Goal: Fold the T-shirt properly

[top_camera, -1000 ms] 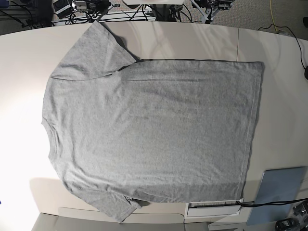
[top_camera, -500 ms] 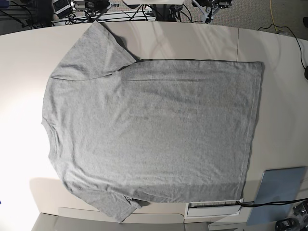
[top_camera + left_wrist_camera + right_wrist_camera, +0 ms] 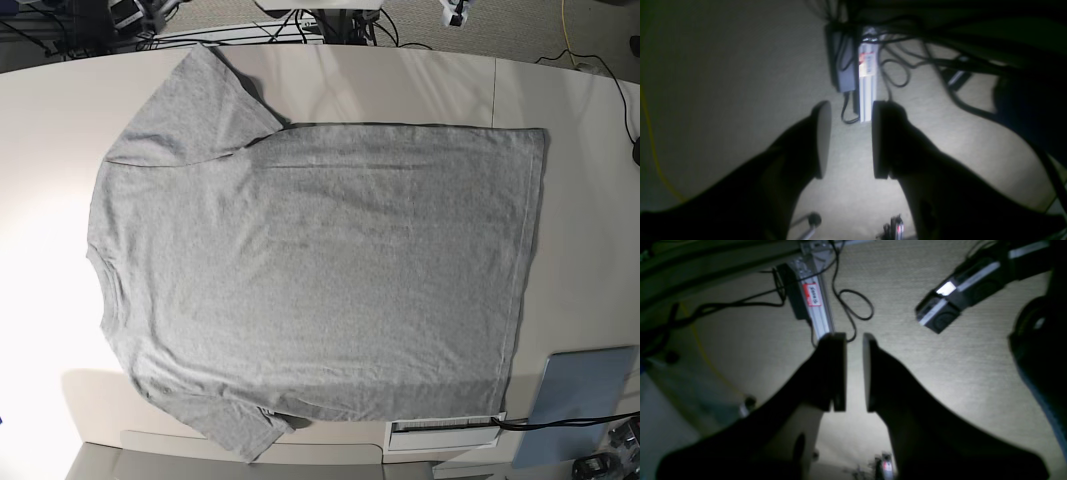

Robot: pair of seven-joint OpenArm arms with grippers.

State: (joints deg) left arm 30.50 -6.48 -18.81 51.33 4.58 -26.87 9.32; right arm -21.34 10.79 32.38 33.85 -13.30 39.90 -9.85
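Observation:
The T-shirt lies spread flat on the pale table, plain grey side up. Its neck points left, its hem runs down the right, and one sleeve reaches toward the far edge. The other sleeve hangs at the near edge. Neither wrist view shows the shirt. My left gripper is open over the carpeted floor, nothing between its fingers. My right gripper is open by a narrow gap, also empty and also over the floor.
A blue-grey pad and a white box sit at the table's near right edge. Behind the table, cables and a power strip lie on the floor. A dark arm part shows in the right wrist view.
The arm parts at the top edge of the base view have drawn back almost out of the picture. The T-shirt has not moved.

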